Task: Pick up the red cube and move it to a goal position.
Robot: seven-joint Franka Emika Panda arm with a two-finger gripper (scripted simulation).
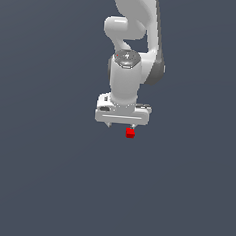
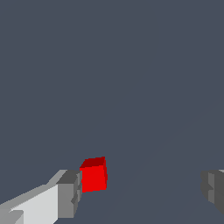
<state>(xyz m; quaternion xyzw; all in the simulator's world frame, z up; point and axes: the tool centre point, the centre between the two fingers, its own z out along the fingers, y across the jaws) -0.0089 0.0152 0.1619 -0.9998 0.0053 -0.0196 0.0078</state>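
The red cube (image 1: 130,133) is small and plain, and in the exterior view it shows just below the lower edge of the claw (image 1: 121,127), toward the exterior view's right of the claw's middle. Its upper edge meets a short finger stub there, but only in the picture, as the cube lies well below it; the grey ground is featureless and casts no clear shadow. The fingers are almost wholly hidden behind the wide white hand body in that view.

In the wrist view the red cube (image 2: 93,176) only lines up with the inner edge of one grey fingertip (image 2: 68,194), not touching it, and lies well below the fingertips. The other fingertip (image 2: 214,191) is cut off at the picture's edge and stands well apart from the cube. The claw (image 2: 141,192) is therefore spread wide, with the cube still down below it, off toward one finger's side rather than centred between them, and nothing clamped.

Above the cube, the white arm (image 1: 129,50) rises out of the frame's top, its base unseen.
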